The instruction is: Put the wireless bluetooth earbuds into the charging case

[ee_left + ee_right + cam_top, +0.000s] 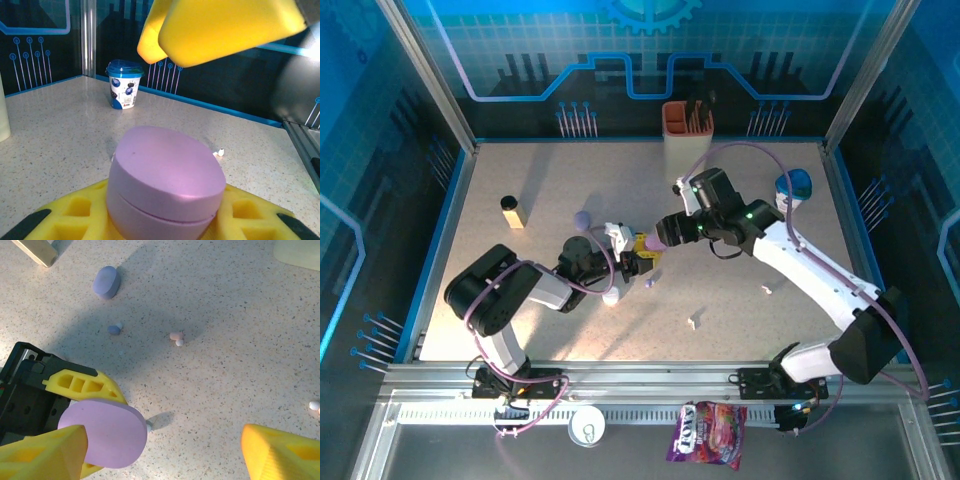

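- Between the fingers of the left end effector (165,222), a lilac case (165,170) is clamped. Its lid is down on the base, and a seam is seen round its side.
- Just above that case, the right end effector (165,436) is held with its fingers (280,455) spread wide and nothing gripped. One finger overlaps the case's edge in the right wrist view; contact cannot be told.
- Ahead of the right end effector, on the counter (240,315), a purple earbud (114,330) and a pink earbud (175,335) lie loose and apart from each other.
- Off to the side of the same end effector, a white earbud (314,405) is noted.
- Farther ahead, a blue-violet case (106,282) lies well apart from the clamped one.
- Ahead of the left end effector, a blue-lidded cup (122,85) stands upright.
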Tool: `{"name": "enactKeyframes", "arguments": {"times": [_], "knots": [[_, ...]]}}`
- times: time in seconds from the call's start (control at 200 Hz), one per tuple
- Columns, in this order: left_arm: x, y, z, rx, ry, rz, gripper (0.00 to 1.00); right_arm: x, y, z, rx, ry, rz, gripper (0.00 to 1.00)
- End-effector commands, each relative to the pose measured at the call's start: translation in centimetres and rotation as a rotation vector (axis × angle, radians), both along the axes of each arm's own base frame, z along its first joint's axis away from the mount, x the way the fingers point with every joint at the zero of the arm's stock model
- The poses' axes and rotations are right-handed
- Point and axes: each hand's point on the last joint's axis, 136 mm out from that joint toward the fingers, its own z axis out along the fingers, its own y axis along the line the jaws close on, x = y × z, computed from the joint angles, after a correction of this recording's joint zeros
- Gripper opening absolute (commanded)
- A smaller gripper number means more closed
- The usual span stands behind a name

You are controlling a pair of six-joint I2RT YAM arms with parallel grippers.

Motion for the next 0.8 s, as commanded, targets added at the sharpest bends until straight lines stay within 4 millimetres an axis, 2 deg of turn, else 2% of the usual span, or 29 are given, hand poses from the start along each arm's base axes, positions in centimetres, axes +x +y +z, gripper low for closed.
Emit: {"name": "enactKeyframes", "arguments": {"times": [0.0, 0.175, 0.28, 0.385, 0.56, 0.57, 0.795], "knots": [[0.1, 0.2, 2.8, -0.061, -0.041, 0.002, 0.32, -0.7, -0.1, 1.2, 0.085, -0.003, 0.006, 0.80], [-0.2, 0.1, 4.2, -0.091, -0.043, -0.018, 0.32, -1.8, 0.7, 2.8, 0.389, 0.119, -0.001, 0.79], [-0.4, 0.0, 5.2, -0.113, -0.044, -0.034, 0.32, -2.3, 0.5, 3.2, 0.555, 0.210, -0.003, 0.76], [-0.6, -0.1, 6.2, -0.135, -0.046, -0.047, 0.33, -2.6, 0.2, 3.1, 0.652, 0.266, -0.006, 0.74], [-0.6, -0.1, 7.9, -0.168, -0.055, -0.056, 0.33, -3.0, 1.5, 2.9, 0.798, 0.340, 0.026, 0.69], [-0.7, -0.1, 8.0, -0.169, -0.057, -0.058, 0.32, -3.1, 1.6, 2.4, 0.803, 0.353, 0.023, 0.69], [-0.9, -0.3, 8.5, -0.181, -0.053, -0.078, 0.32, -3.4, 2.7, 2.1, 0.897, 0.393, 0.047, 0.65]]}}
